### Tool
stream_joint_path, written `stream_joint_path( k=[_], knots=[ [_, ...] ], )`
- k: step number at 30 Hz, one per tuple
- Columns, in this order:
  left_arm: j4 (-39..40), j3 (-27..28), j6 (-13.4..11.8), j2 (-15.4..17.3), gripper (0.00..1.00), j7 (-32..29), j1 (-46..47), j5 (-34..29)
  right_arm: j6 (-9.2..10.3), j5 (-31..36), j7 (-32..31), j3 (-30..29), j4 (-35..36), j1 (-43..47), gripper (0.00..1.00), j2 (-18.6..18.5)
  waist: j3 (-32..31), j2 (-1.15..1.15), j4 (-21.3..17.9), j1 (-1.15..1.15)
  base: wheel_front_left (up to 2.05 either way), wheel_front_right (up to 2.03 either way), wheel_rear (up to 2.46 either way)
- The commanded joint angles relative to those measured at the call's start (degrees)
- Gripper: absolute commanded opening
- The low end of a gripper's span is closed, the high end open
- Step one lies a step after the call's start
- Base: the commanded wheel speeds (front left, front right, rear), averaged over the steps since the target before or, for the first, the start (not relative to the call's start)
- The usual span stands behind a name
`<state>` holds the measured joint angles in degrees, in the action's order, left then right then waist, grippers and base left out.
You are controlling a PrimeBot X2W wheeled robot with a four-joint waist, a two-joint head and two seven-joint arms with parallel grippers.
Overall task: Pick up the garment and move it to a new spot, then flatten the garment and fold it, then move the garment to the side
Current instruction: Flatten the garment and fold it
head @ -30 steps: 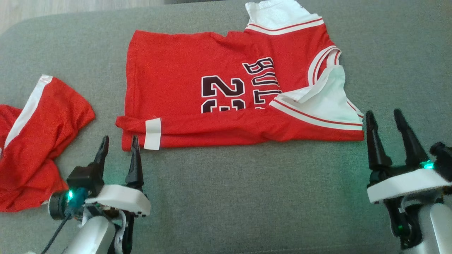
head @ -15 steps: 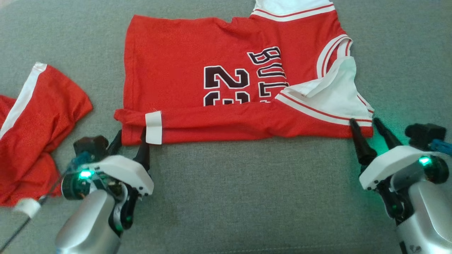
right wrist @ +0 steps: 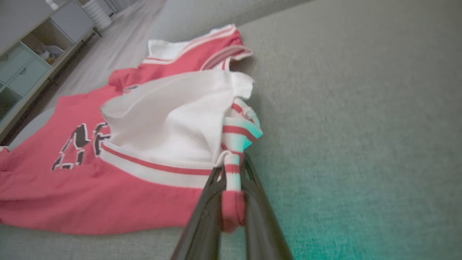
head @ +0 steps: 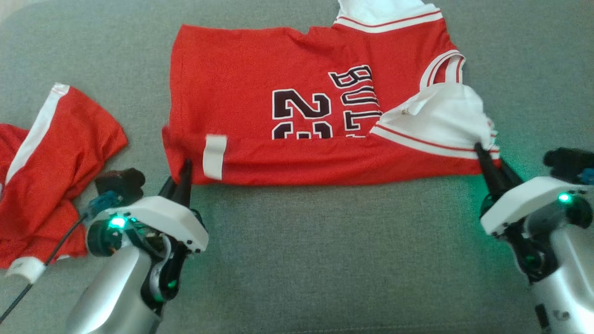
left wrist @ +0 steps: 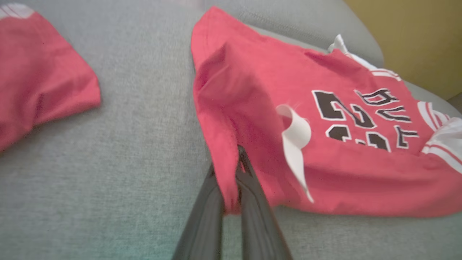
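Jersey [head: 241, 93] pinched at both near corners
The left pincer [head: 184, 172] is clamped tight on the red hem corner, the right pincer [head: 483, 155] on the striped armhole trim; the jersey lies beyond and between their tips, on the grey cushion [head: 334, 260].

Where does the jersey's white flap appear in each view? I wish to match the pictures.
Head view: the jersey has its white flap right of centre.
Left wrist view: the flap is at the right edge.
Right wrist view: the flap is just left of centre.
Shared landmark: the black print beside the flap.
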<state>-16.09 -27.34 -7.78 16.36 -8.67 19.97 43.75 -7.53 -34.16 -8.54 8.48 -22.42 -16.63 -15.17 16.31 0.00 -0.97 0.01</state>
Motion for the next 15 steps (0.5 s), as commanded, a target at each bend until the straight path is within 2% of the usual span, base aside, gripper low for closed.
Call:
stream_joint_path(
  k=[1,4,8,15],
  knots=[
    [4.1,3.1,-1.2,2.8,0.0,0.8,0.2,-1.0,0.04,0.0,0.6,-0.5,3.5,1.2,0.0,-1.7,-0.8,0.0,0.3,-0.01,0.0,0.0,0.0],
    [12.1,4.3,-4.0,4.9,0.0,0.2,-3.5,-1.2,0.04,1.0,-1.7,-4.1,9.4,5.8,0.0,-1.9,-2.6,0.0,0.7,-0.01,0.0,0.0,0.0],
    [16.8,4.9,-6.0,6.3,0.0,-1.1,-7.2,-0.7,0.04,2.5,-4.5,-7.0,14.7,10.7,0.0,-0.5,-3.9,0.0,0.6,-0.01,0.0,0.0,0.0],
    [21.1,5.2,-9.8,6.1,0.0,-3.6,-18.4,3.0,0.04,5.6,-11.3,-13.8,24.1,23.6,0.0,6.9,-5.6,0.0,0.4,-0.01,0.0,0.0,0.0]
  ],
)
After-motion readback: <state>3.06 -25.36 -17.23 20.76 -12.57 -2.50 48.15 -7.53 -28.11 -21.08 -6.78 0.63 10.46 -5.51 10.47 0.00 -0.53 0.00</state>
